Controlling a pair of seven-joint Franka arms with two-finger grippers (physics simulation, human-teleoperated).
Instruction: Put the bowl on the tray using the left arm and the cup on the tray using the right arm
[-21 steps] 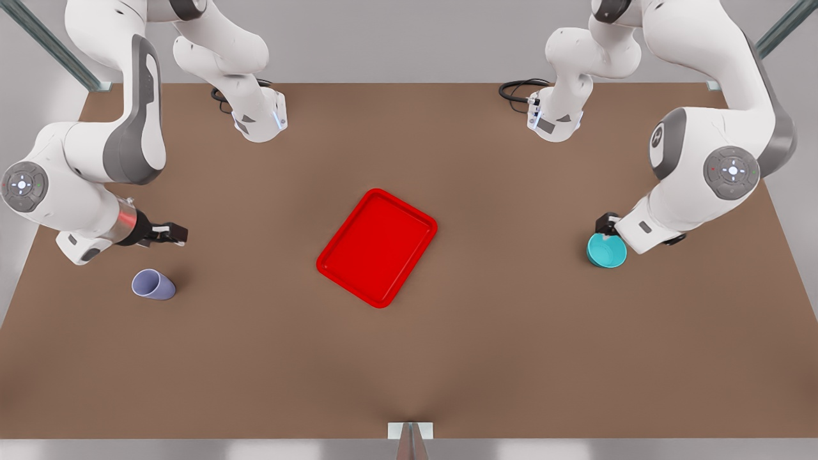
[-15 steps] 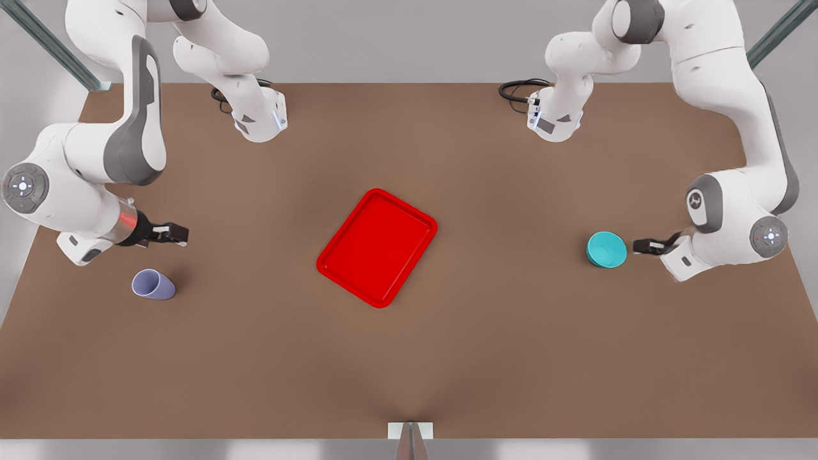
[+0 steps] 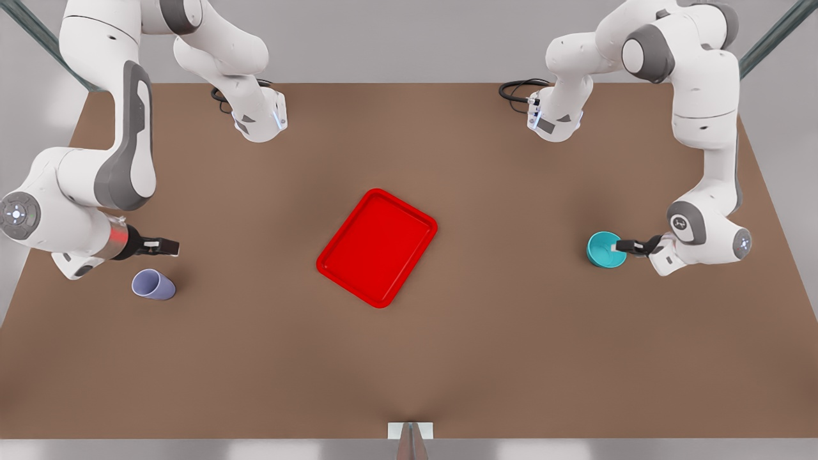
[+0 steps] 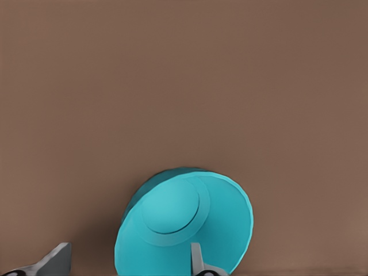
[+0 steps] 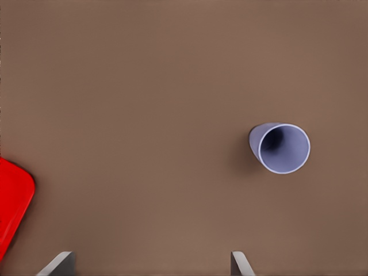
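Left tool (image 3: 617,246) spread across rim of glossy teal round bowl (image 3: 604,250), near tabletop's (image 3: 511,358) right edge. Right tool (image 3: 167,246) gaping, apart from lavender tapered cup (image 3: 152,284), near left edge. Red rectangular tray (image 3: 377,247) central, bare. Thin rim pinch: could slip, tip bowl.

One bowl (image 3: 606,250), one cup (image 3: 153,284) (one tray (image 3: 377,248))

Light: bright, even, diffuse, from overhead | Shadows: faint soft patches on the brown surface (image 3: 255,358), darkest beside the cup (image 5: 280,148) at 2 o'clock | Glare: none, mild sheen inside the bowl (image 4: 184,227) | Focus: all views evenly soft, no edge distortion
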